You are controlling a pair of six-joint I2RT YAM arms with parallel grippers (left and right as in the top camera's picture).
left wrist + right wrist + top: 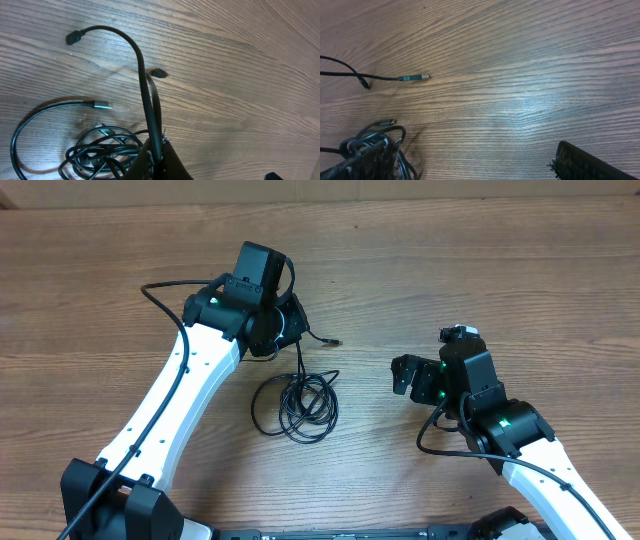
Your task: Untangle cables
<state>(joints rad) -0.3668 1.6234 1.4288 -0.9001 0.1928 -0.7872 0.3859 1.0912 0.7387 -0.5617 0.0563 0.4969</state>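
Revealing what overhead hides, the left wrist shows the left gripper (156, 150) clamping the cables (144, 82); right gripper (475, 150) gapes wide over open table (530, 70).

The table (450, 270) is of brown wood with a fine grain. In the overhead view the lines run from left to right. Along the far side there is a paler strip (200, 190). A small dark speck (355, 226) sits on the wood near this strip. In the right wrist view the surface carries a soft bright reflection (530, 105) — the wood looks smooth there.
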